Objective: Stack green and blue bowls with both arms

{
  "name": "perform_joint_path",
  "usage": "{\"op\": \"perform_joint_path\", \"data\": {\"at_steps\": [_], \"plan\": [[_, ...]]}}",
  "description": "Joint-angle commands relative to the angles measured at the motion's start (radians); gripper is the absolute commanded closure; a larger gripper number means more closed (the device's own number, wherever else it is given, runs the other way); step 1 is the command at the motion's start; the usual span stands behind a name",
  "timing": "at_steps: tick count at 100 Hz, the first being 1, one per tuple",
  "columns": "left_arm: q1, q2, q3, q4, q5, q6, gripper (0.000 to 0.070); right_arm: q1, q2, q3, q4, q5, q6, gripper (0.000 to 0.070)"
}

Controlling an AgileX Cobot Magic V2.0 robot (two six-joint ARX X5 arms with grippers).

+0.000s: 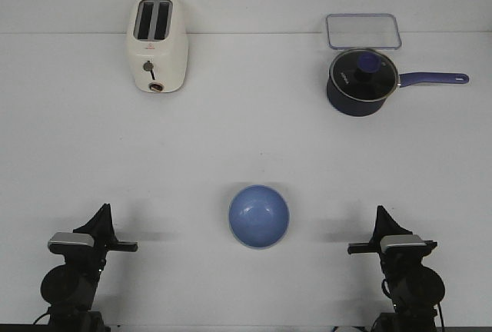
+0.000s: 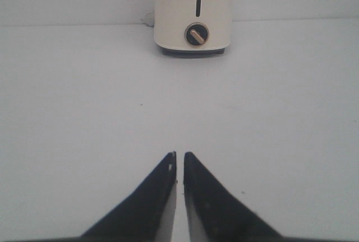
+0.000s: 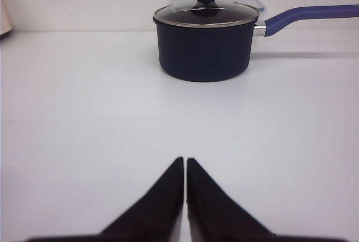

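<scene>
The periwinkle blue bowl sits upright on the white table, near the front and midway between my two arms. No sage green bowl shows in any view. My left gripper is low at the front left, shut and empty; the left wrist view shows its gripper with tips nearly touching over bare table. My right gripper is low at the front right, shut and empty, and also shows in the right wrist view. Both grippers are well apart from the bowl.
A cream toaster stands at the back left, straight ahead of the left gripper in its wrist view. A dark navy saucepan with lid and long handle stands at the back right, also in the right wrist view. A clear rectangular container lies behind it.
</scene>
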Motion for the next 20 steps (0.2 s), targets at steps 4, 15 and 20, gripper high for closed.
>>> {"op": "perform_joint_path", "data": {"at_steps": [4,15,20], "plan": [[0.001,-0.001,-0.019,0.014,0.004,0.001,0.0685,0.001,0.000,-0.002,0.011,-0.002,-0.001,0.0691],[0.001,-0.001,-0.019,0.014,0.004,0.001,0.0685,0.001,0.000,-0.002,0.011,-0.002,-0.001,0.0691],[0.000,-0.001,-0.019,0.014,0.004,0.001,0.0685,0.001,0.000,-0.002,0.011,-0.002,-0.001,0.0691]]}}
